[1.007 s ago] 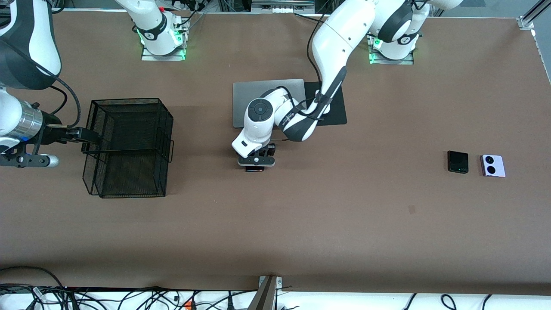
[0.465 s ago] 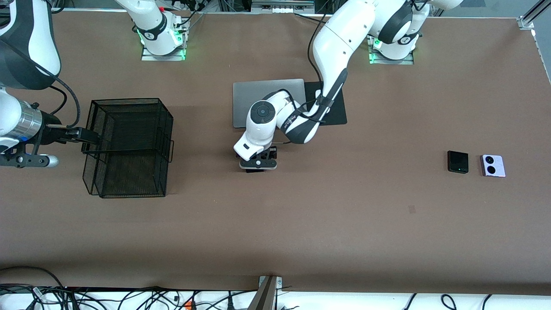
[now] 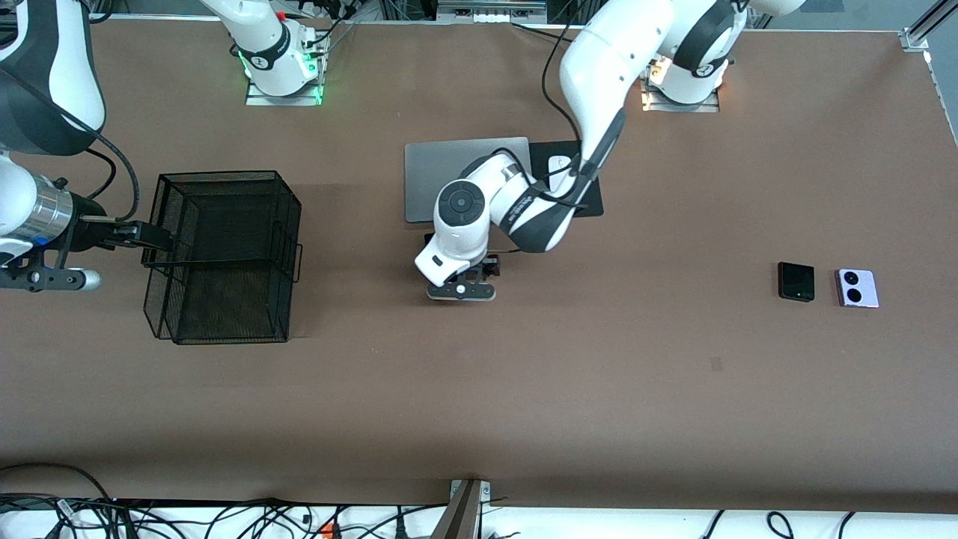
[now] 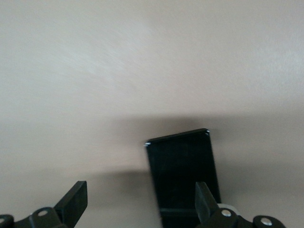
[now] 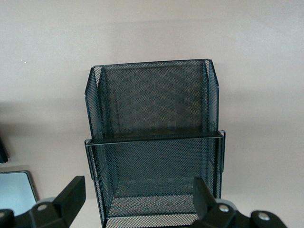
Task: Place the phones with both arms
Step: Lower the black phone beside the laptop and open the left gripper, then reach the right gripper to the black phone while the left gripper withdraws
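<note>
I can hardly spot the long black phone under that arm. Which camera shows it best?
The left wrist view: the long black phone lies flat on the table, plainly visible between the open left hand fingers. In the front view the arm hides almost all of it. The right wrist view shows mainly the black mesh basket.

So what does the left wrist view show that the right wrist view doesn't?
Only the left wrist view: the long black phone lying flat on the table, mostly between the open fingers of the left gripper, one finger overlapping its edge.
Only the right wrist view: the black mesh basket, just ahead of the open right gripper.
Both: two black fingers spread wide and bare brown tabletop. Neither shows the two small phones.
</note>
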Controlling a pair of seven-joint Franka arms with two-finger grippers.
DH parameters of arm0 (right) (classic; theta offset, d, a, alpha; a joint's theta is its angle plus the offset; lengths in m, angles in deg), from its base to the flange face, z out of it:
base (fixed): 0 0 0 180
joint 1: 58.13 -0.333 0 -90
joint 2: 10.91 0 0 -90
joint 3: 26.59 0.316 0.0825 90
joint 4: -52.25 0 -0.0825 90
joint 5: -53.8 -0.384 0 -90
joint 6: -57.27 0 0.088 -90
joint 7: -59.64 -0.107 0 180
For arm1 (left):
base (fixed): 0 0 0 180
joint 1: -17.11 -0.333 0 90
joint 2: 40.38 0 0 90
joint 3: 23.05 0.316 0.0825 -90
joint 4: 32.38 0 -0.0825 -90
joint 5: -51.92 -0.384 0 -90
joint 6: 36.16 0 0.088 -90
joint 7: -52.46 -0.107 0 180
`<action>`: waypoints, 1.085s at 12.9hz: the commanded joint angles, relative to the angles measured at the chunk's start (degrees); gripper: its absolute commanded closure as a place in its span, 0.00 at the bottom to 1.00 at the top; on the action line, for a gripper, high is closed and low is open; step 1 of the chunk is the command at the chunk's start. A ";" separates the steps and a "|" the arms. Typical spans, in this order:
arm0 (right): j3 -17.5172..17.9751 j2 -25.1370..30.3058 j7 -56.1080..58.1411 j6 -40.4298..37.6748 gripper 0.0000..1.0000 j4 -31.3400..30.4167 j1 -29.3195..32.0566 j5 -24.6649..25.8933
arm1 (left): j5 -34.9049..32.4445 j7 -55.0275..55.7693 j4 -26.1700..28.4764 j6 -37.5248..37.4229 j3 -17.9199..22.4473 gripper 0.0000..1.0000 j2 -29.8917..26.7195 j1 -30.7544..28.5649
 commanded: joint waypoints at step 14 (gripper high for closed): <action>2.97 -18.14 -16.43 12.79 0.00 13.45 -27.55 -2.53 | -8.31 -42.86 23.73 -14.79 0.16 0.00 -25.87 -28.45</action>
